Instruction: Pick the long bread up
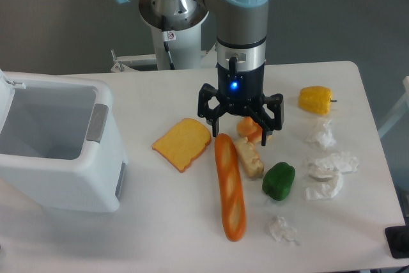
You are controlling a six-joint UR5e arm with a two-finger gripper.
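The long bread [230, 187] is a slim orange-brown baguette lying on the white table, running from just under the gripper toward the front edge. My gripper [241, 127] hangs from the arm over the bread's far end, its black fingers [209, 108] spread wide and open, with nothing held between them. A small orange food piece [250, 129] sits partly hidden under the right finger.
A yellow-orange toast slice [183, 143] lies left of the bread; a beige chunk [250, 159] and a green pepper [278, 180] lie right of it. A yellow pepper [316, 99] and crumpled white paper [331, 164] sit further right. A white bin [54, 158] stands at the left.
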